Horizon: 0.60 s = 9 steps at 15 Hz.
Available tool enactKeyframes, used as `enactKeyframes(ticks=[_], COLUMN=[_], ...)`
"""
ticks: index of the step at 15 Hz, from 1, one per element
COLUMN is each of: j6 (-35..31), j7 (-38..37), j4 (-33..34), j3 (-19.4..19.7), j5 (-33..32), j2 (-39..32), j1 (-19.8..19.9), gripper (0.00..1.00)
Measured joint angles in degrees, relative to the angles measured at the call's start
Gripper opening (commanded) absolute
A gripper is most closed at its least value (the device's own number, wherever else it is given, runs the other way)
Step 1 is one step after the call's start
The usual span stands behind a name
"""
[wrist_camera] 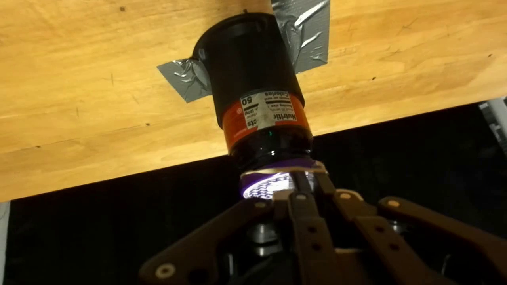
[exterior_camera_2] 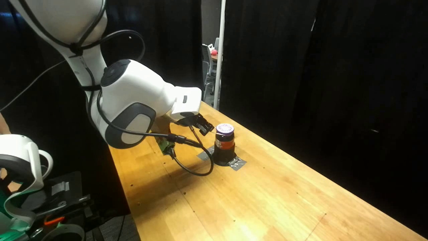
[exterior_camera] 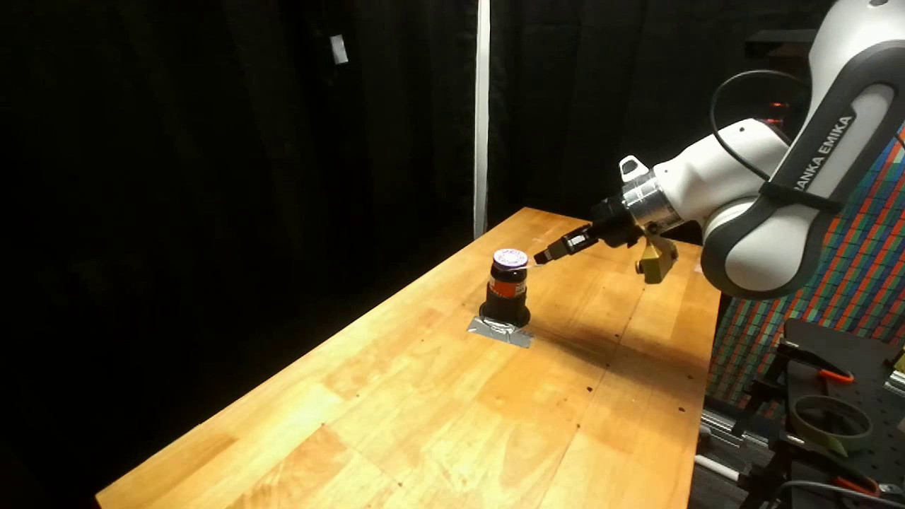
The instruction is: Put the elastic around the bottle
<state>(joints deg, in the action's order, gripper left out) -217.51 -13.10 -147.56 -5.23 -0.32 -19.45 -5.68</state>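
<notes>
The small dark bottle [exterior_camera: 508, 288] stands upright in a black holder, with an orange label and a purple cap with a white printed top. It also shows in an exterior view [exterior_camera_2: 225, 144] and in the wrist view [wrist_camera: 271, 144]. A thin pale elastic [wrist_camera: 281, 170] runs across the side of the purple cap to my fingertips; it shows as a thin line in an exterior view [exterior_camera_2: 220, 134]. Its far side is hidden. My gripper [wrist_camera: 313, 180] is beside the cap, its fingertips slightly apart with the elastic stretched at them. It also shows in an exterior view [exterior_camera: 541, 258].
The black holder [exterior_camera: 503, 309] is fixed to the wooden table [exterior_camera: 424, 410] with grey tape [exterior_camera: 500, 332]. The table edge and dark curtains lie beyond the bottle. A black side cart [exterior_camera: 841, 353] with a tape roll stands beside the table.
</notes>
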Motion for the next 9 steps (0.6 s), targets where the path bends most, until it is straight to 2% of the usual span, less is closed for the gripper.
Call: enactKeyframes(ticks=[3,4,5,6,7,9], j6=[-8.41,-10.84,-12.84,-14.16,-14.58,-14.63], j7=[1.19,1.36,1.37,1.37,1.1,0.87], j4=[-0.11,-0.11,-0.1,-0.09,-0.07,-0.02], j3=[0.0,0.0,-0.02,-0.04,-0.13,-0.36], j5=[1.95,2.29,2.39,2.44,2.59,2.91], j2=[-3.44,-4.5,-5.48,-6.31,-6.86,-7.36], j1=[-0.05,-0.08,-0.09,-0.09,-0.07,-0.06], gripper=[0.11,0.14,0.37,0.14,0.15,0.31])
